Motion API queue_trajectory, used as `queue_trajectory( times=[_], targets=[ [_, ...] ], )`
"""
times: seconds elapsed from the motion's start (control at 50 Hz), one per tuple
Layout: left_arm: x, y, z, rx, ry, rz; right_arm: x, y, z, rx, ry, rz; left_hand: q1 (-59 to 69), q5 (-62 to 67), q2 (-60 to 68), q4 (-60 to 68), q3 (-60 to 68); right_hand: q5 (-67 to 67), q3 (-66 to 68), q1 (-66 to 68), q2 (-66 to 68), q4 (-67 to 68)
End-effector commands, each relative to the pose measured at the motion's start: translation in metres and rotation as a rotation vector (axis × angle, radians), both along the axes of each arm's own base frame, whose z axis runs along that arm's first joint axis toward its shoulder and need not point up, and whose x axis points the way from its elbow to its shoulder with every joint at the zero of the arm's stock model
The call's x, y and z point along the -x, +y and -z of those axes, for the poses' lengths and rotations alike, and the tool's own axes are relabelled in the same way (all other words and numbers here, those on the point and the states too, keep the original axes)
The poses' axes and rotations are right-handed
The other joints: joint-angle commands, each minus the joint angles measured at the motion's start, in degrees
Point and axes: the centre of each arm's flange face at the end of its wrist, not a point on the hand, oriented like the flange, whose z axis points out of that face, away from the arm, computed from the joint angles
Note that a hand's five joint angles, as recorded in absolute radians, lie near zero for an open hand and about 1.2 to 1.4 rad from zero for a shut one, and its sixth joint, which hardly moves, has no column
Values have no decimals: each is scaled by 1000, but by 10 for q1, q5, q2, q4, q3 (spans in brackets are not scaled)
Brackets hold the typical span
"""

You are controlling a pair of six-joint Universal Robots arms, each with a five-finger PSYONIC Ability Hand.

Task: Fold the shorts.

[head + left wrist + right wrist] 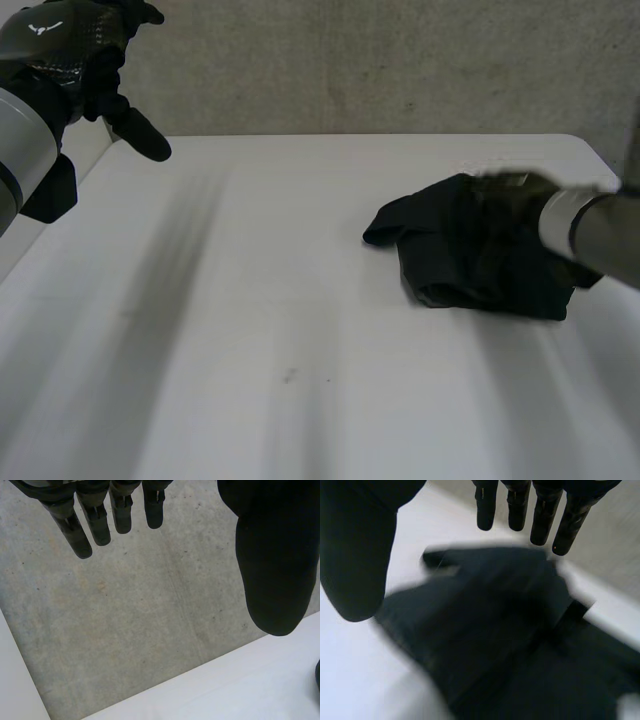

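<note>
The black shorts lie crumpled in a heap on the right side of the white table. My right hand reaches in from the right and hovers over the heap's far part. In the right wrist view its fingers are straight and spread above the shorts, holding nothing. My left hand is raised high over the table's far left corner, well away from the shorts. The left wrist view shows the left hand's fingers straight and empty.
A grey concrete floor shows beyond the table's far edge. Below the left hand, grey concrete meets the table's corner. Bare white tabletop stretches across the left and the front.
</note>
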Motion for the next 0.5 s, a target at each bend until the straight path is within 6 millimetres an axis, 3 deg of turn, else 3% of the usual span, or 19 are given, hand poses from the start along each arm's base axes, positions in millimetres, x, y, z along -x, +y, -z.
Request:
queue_trajectory(
  times=[0.02, 0.04, 0.08, 0.1, 0.12, 0.14, 0.26, 0.32, 0.38, 0.48, 0.5],
  targets=[
    [-1, -4, 0, 9, 4, -9, -5, -20, 57, -37, 40, 16, -11, -26, -17, -16, -22, -41, -21, -18, -29, -35],
    [-1, -4, 0, 11, 5, -9, -6, -27, 65, 6, 33, 30, -11, -27, -18, -16, -23, -16, 4, 7, -4, -10],
    [-1, -5, 1, 15, 9, -10, -7, -33, 71, 50, 23, 50, -11, -26, -17, -16, -22, 164, 184, 187, 176, 170],
    [-1, -5, 1, 17, 9, -10, -7, -36, 74, 73, 19, 62, -11, -26, -17, -16, -22, 288, 308, 311, 300, 294],
    [0, -5, 2, 15, 9, -9, -8, -42, 78, 117, 13, 83, -11, -26, -17, -16, -22, 544, 564, 568, 556, 550],
    [0, -6, 2, 17, 9, -10, -8, -45, 79, 139, 11, 91, -11, -26, -17, -16, -22, 658, 678, 681, 669, 664],
    [0, -6, 3, 17, 9, -10, -22, -39, 80, 174, 11, 50, -11, -27, -18, -16, -23, 659, 679, 682, 671, 665],
    [-1, -7, 1, 22, 12, -15, -64, -9, 57, 237, -29, -73, -11, -26, -17, -16, -22, 659, 679, 682, 671, 665],
    [-3, -8, -1, 31, 16, -21, -103, 21, 19, 334, -106, -189, -11, -26, -17, -16, -22, 659, 679, 682, 671, 665],
    [-7, -12, -4, 51, 26, -39, -151, 55, -3, 398, -201, -373, -11, -26, -17, -16, -22, 659, 679, 682, 671, 665],
    [-8, -13, -5, 57, 28, -44, -169, 70, -5, 404, -234, -445, -11, -27, -18, -16, -23, 659, 679, 682, 671, 665]
  ],
)
